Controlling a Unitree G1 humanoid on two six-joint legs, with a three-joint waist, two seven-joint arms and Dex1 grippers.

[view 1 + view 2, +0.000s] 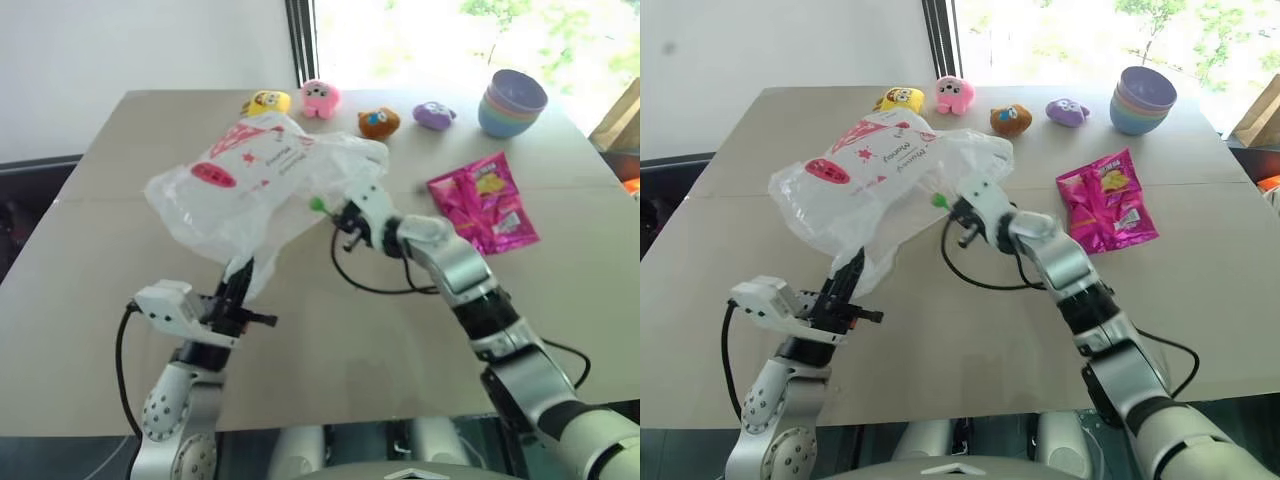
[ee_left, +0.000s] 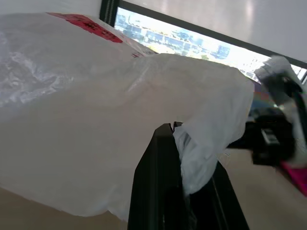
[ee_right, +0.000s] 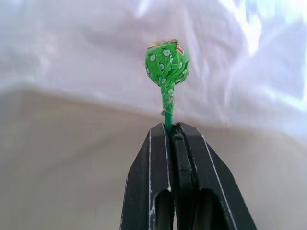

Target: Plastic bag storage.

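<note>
The plastic bag (image 1: 250,185), large, crinkly and whitish with red print, hangs lifted above the left half of the table. My left gripper (image 1: 240,275) is shut on its lower edge, and the film bunches between the black fingers (image 2: 158,158) in the left wrist view. My right gripper (image 1: 335,212) is shut on the stick of a green-wrapped lollipop (image 3: 166,64), held right beside the bag's right side. Whether the lollipop touches the film is unclear.
Along the far edge of the tan table (image 1: 330,330) sit a yellow toy (image 1: 265,102), a pink toy (image 1: 320,98), a brown toy (image 1: 379,122), a purple toy (image 1: 434,115) and stacked bowls (image 1: 512,102). A magenta snack packet (image 1: 485,200) lies at the right.
</note>
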